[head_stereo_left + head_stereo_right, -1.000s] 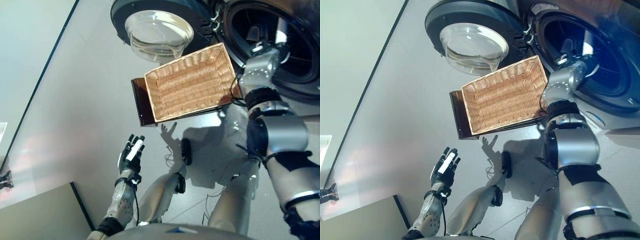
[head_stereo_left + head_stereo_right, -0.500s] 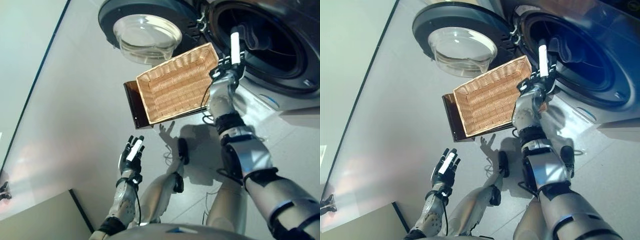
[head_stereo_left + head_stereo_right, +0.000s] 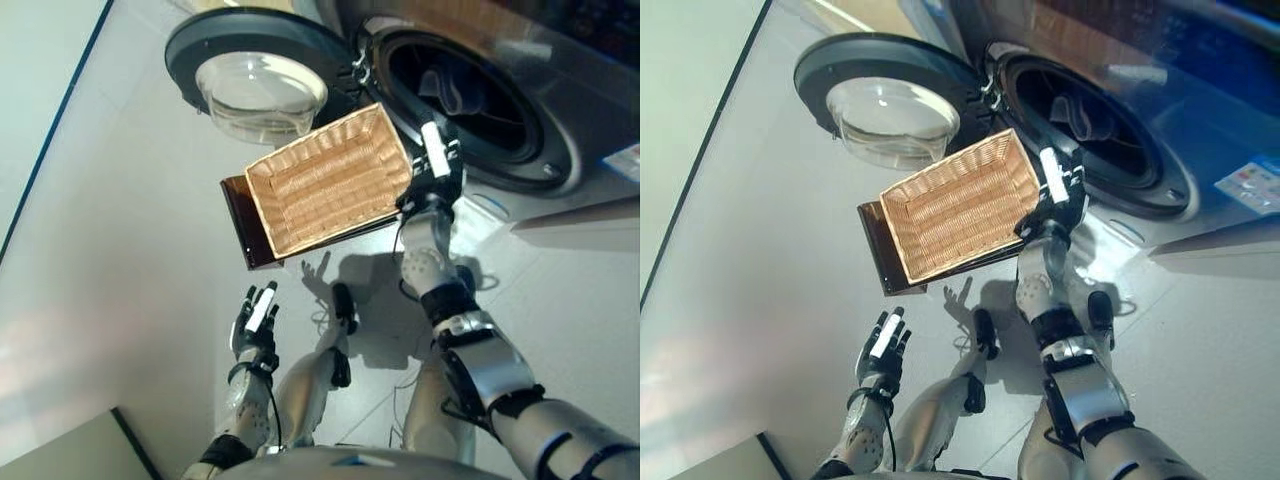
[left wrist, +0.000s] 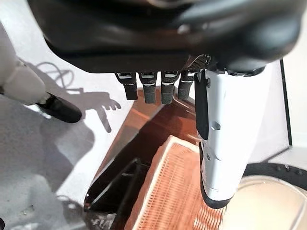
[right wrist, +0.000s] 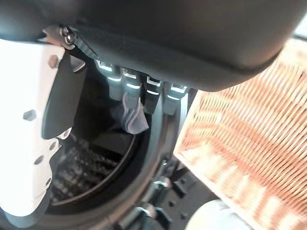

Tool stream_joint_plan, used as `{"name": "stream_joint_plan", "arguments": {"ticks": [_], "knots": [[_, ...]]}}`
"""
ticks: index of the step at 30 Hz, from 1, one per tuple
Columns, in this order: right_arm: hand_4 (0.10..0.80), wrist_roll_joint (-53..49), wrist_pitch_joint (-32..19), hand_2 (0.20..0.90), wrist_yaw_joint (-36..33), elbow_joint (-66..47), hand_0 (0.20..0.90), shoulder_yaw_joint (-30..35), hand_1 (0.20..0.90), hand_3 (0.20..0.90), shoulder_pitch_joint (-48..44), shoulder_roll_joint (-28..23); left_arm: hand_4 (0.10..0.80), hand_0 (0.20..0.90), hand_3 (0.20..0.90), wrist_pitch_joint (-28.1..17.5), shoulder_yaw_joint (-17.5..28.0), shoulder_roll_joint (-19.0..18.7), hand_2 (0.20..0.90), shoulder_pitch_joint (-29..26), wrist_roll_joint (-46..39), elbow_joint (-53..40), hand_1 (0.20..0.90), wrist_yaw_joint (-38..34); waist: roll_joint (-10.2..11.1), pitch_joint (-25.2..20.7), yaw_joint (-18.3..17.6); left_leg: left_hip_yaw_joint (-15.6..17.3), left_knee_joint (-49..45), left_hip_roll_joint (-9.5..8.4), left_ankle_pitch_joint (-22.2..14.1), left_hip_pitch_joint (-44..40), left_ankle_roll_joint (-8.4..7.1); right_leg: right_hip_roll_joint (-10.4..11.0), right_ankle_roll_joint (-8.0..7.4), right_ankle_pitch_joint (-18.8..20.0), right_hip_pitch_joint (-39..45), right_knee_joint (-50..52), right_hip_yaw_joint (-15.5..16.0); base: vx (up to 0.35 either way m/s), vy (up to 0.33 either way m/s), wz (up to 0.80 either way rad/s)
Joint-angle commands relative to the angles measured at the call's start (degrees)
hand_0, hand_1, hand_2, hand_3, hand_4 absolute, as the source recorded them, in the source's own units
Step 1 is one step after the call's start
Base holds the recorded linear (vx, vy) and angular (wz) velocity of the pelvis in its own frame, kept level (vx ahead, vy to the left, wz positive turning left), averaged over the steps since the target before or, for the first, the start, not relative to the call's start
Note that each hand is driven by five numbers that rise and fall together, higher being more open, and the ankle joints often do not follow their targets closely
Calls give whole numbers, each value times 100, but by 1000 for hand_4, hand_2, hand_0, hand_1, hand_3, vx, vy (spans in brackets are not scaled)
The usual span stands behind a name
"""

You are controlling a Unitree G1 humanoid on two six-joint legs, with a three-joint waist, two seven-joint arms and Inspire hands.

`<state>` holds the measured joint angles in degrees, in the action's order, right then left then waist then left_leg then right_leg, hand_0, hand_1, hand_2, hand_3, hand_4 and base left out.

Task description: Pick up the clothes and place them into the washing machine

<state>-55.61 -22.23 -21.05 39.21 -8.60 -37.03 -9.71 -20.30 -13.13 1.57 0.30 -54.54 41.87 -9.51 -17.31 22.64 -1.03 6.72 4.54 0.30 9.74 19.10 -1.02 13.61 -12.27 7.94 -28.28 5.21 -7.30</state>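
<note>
— Where the right hand (image 3: 432,170) is raised before the drum opening, how are its fingers (image 5: 125,86) seen?

— They are seen held straight and slack, with nothing gripped between them and the white-covered thumb. In the right wrist view a pale, greyish piece of clothing (image 5: 129,116) is seen just past the fingertips, inside the drum; no contact with it can be made out.

— And where is that garment placed in the wider views?

— It is seen lying within the dark drum of the washing machine (image 3: 1200,120), as a crumpled grey shape well behind the rim of the opening. The hand is held at the rim's near side, beside one corner of the wicker basket (image 3: 325,180).

— How is the basket set?

— It is rested on a dark brown stand (image 3: 245,225), just in front of the machine. No clothes are seen in it. The round door (image 3: 255,75), with its glass bowl, is swung fully open beside the basket.

— What of the left hand (image 3: 256,318)?

— It is held low over the grey floor (image 3: 110,250), well apart from the basket, with its fingers extended and nothing grasped.
</note>
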Motion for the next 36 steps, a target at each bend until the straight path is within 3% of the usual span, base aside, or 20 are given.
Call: {"name": "stream_joint_plan", "arguments": {"ticks": [1, 10, 15, 25, 35, 36], "knots": [[800, 576, -45, 900, 350, -361, 900, -94, 900, 900, 33, 286, 800, 900, 900, -191, 374, -295, 900, -193, 439, 644, 900, -162, 253, -318, 100, 224, -53, -146, -403, -275, -386, -357, 525, -739, 401, 284, 150, 110, -106, -5], [800, 984, 247, 900, 610, 316, 900, -13, 900, 900, 1051, 97, 800, 900, 900, 66, 895, -406, 900, -119, 1077, 1920, 900, -123, 622, -583, -3, 174, -70, 38, -556, -838, -400, -482, 544, -830, 1022, 128, 214, 90, -84, -4], [800, 1158, 509, 900, 827, 1314, 900, 104, 900, 900, 1603, 82, 800, 900, 900, 205, 1241, -636, 900, -199, 1434, 2557, 900, -57, 938, -886, -16, 143, -15, 141, -579, -1203, -436, -590, 551, -804, 1493, -114, 277, 69, -109, -3], [800, 2042, 781, 900, 861, 2562, 900, 317, 900, 900, 2210, 97, 800, 900, 900, 275, 1610, -804, 900, -278, 1933, 3064, 900, -184, 1247, -1378, -27, 154, 46, 140, -626, -1682, -425, -536, 452, -503, 2185, -750, 295, 12, -68, 1], [800, 2833, 1069, 900, 1085, 3165, 900, 281, 900, 900, 2563, 38, 800, 900, 900, 588, 1415, -966, 900, -218, 2936, 3448, 900, -64, 1447, -1761, -103, 48, 46, 236, -670, -2051, -446, -642, 507, -600, 2700, -784, 446, -8, -58, 0], [800, 4109, 1211, 900, 945, 3229, 900, -144, 900, 900, 2538, -150, 800, 900, 900, 625, 1359, -1004, 900, -214, 3127, 3435, 900, -22, 1494, -1822, -85, 13, 46, 247, -656, -2067, -437, -655, 512, -593, 2749, -801, 487, -26, -47, 10]]}}
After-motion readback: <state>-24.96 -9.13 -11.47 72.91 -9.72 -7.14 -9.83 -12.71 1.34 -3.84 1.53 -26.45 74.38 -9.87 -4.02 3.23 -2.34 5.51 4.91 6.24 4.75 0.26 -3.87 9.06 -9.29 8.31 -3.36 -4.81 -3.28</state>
